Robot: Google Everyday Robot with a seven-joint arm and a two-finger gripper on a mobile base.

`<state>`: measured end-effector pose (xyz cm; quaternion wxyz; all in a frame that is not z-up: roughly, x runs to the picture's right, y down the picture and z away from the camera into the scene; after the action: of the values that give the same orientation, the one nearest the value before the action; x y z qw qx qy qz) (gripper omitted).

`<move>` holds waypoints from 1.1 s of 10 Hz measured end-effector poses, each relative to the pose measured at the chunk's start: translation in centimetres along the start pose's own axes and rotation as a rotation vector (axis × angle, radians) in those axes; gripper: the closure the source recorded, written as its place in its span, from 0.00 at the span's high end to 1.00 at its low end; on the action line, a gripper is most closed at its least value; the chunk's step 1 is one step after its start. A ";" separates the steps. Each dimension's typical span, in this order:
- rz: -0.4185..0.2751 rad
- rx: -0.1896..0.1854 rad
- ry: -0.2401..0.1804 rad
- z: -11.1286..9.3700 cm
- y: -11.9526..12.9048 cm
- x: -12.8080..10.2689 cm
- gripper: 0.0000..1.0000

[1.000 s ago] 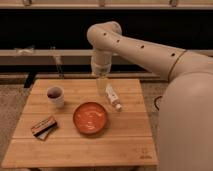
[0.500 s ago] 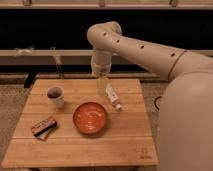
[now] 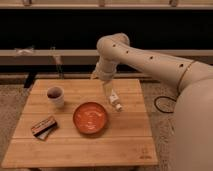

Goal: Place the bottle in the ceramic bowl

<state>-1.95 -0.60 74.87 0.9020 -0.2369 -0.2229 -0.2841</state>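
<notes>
The hand (image 3: 107, 86), grip unreadable, stays at the slim white red-capped bottle (image 3: 114, 98). The glossy orange-red ceramic bowl (image 3: 90, 118) remains empty.

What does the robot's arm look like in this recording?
The arm is a thick, rounded, cream-white tube with smooth bulging joints and a row of small dark dots along its side. No loose cables show on it. Its end effector, similarly pale, is over the back of the wooden table, just above the bottle.
</notes>
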 end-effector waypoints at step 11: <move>-0.394 -0.096 0.116 6.1 1.1 5.4 0.80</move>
<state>1.15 1.36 82.24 0.8280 -0.2147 -0.1987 -0.4784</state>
